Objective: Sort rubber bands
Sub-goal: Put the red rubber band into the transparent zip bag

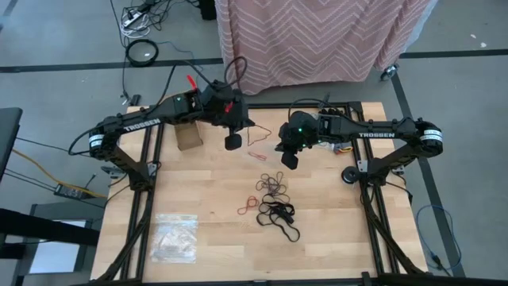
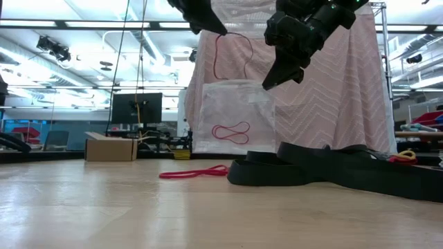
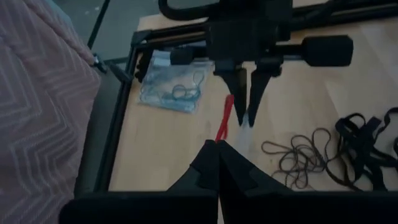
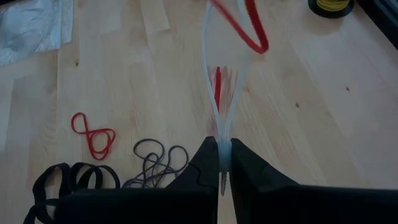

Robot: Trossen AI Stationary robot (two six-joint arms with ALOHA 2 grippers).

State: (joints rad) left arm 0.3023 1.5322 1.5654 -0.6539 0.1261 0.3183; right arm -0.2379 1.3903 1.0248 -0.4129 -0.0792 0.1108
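My left gripper [image 1: 232, 143] is shut on a red rubber band [image 2: 232, 55], a thin loop that hangs down to the open top of a clear plastic bag [image 2: 235, 114]. My right gripper [image 1: 290, 161] is shut on that bag, which has another red band [image 2: 231, 132] inside. On the table in front of the grippers lie tan-brown bands [image 1: 274, 187], a red band [image 1: 248, 205] and black bands [image 1: 282, 218]. My left gripper pinches the red band's upper end [image 3: 222, 132] between its two shut fingers, coming in slanting down from the table's left. The loop hangs slack below the fingertips, clear of the table. My right gripper pinches the bag's top edge [image 4: 221, 134] between its fingers, slanting down from the table's right. The bag hangs below the fingers with its mouth up.
A cardboard box [image 1: 189, 135] stands at the far left of the table. A clear bag of bands [image 1: 175, 238] lies near the front left corner, and a bag with blue bands [image 3: 174, 93] lies by the table's edge. A pink cloth [image 1: 317, 40] hangs beyond the far edge.
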